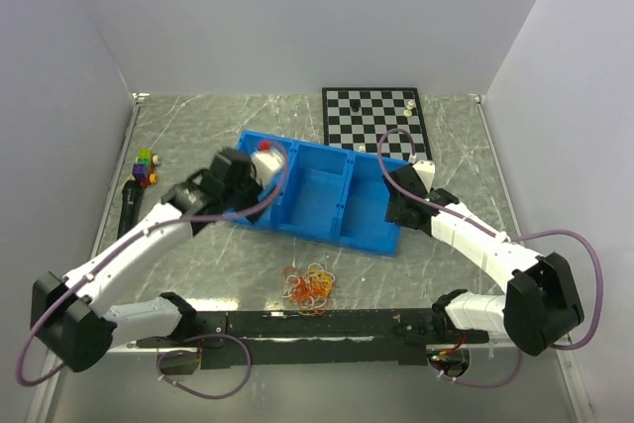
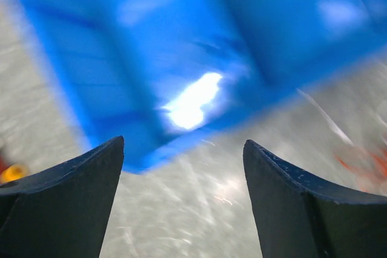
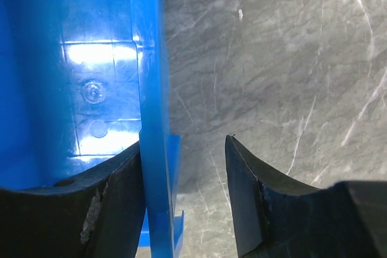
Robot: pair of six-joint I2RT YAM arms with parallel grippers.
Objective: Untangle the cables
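1. Cables (image 1: 309,287): a small clump of orange, red, yellow and white loops. It lies on the table (image 1: 198,126) close to the near edge, at 6 o'clock from the blue bin (image 1: 319,195). It is apart from the bin, and neither gripper touches it.
2. The blue bin has three compartments and sits skewed mid-table between the two arms.
3. Left gripper (image 2: 183,143): at the bin's 9 o'clock end. Its wrist view is badly blurred, but the fingers stand wide apart with nothing between them. A bin corner lies just beyond the tips.
4. An orange-red smear at the 3 o'clock edge of that wrist view is possibly the cables, but it is too blurred to be sure.
5. Right gripper (image 3: 184,143): at the bin's 3 o'clock end, straddling the end wall. One finger is inside, close against the wall. The other is outside over the table, with a clear gap to the wall. The jaws are parted and not pinching.
6. Chessboard (image 1: 374,118): at 1 o'clock, just beside the bin's far rim.
7. Coloured blocks (image 1: 146,167): at 9 o'clock, near the table's left edge.
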